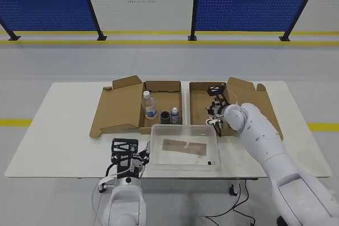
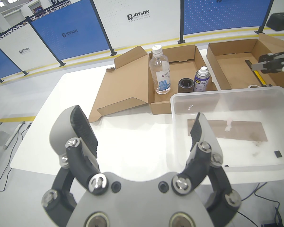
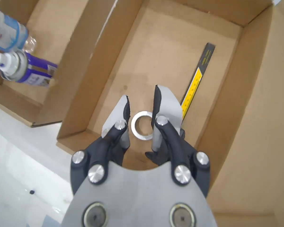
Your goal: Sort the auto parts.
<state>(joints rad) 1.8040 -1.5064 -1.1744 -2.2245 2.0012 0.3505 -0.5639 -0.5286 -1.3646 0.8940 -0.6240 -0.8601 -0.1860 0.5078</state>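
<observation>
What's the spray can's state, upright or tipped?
Upright. The spray can stands cap-up on the floor of the cardboard box, next to the black cylinder.

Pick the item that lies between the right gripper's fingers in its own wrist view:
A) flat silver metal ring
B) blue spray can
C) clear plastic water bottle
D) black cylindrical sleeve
A: the flat silver metal ring lies on the floor of the cardboard box, framed by the open fingers of the right gripper, next to the black-and-yellow ruler.
</observation>
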